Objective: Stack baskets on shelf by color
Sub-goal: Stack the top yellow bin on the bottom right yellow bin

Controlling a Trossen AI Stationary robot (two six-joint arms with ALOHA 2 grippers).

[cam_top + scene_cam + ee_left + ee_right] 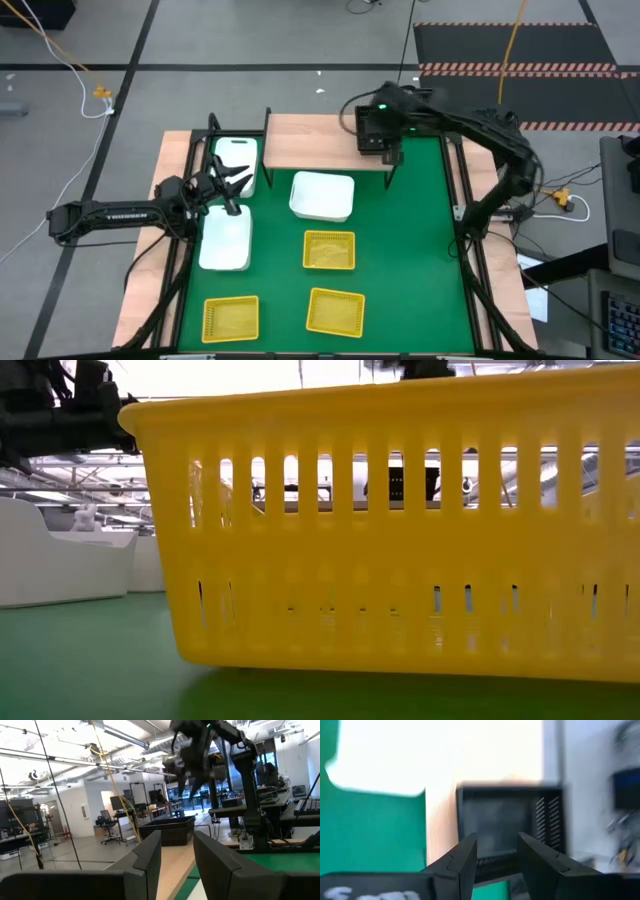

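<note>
The shelf [310,142] stands at the table's far side, and a black basket [510,820] sits on its right end. My right gripper [495,857] hangs open just above that basket with nothing between its fingers; the high view shows it there too [390,152]. Three white baskets rest on the green mat: one far left [236,160], one before the shelf [322,196], one at mid left [225,240]. Three yellow baskets [329,250] [335,310] [231,318] lie nearer. My left gripper [235,186] stands open between the two left white baskets, holding nothing.
In the low view a yellow basket [400,530] fills most of the picture, with white baskets [60,560] behind it at the left. The shelf's left and middle parts are bare wood. Black frame rails [190,200] run along the mat's sides.
</note>
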